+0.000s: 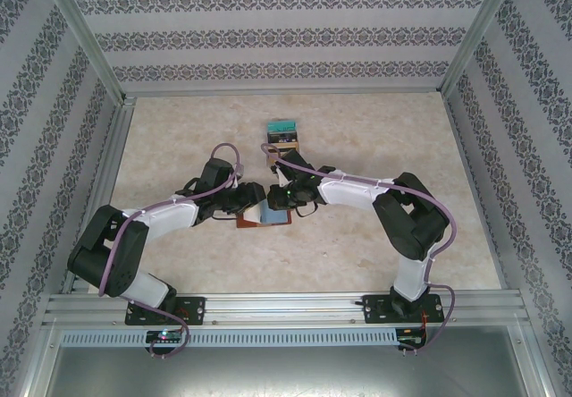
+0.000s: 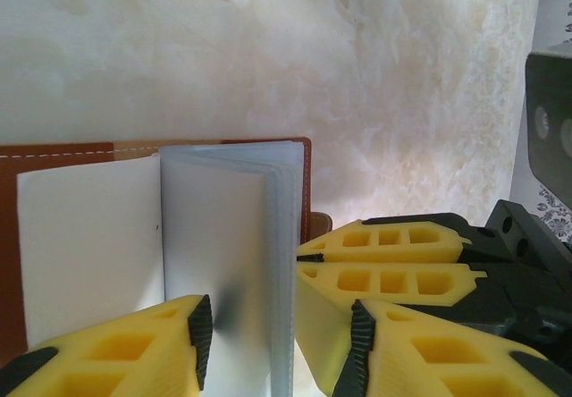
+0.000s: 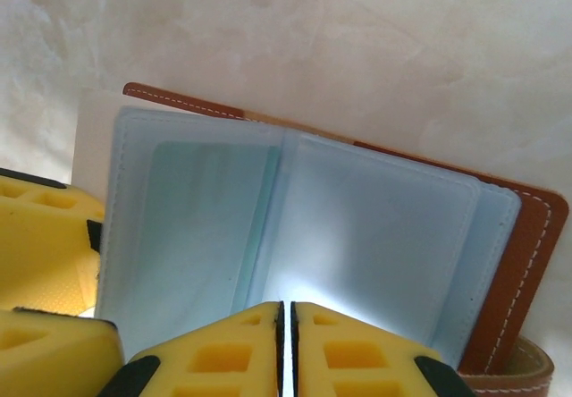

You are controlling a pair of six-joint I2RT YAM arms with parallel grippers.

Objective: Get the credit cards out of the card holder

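While the clenched right tool [image 3: 286, 325] apparently steadies the card holder [image 2: 54, 160], the released left tool [image 2: 279, 339] straddles its sleeves [image 2: 232, 236], needing next to pinch a credit card [image 2: 89, 245].

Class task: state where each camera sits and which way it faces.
Top external: above, behind the bases, looking down at the table; both arms show.
Left wrist: on its arm, facing the card holder; left hand open around a sleeve page.
Right wrist: on its arm, facing the sleeve pages; right hand shut.
Wrist views share the card holder.
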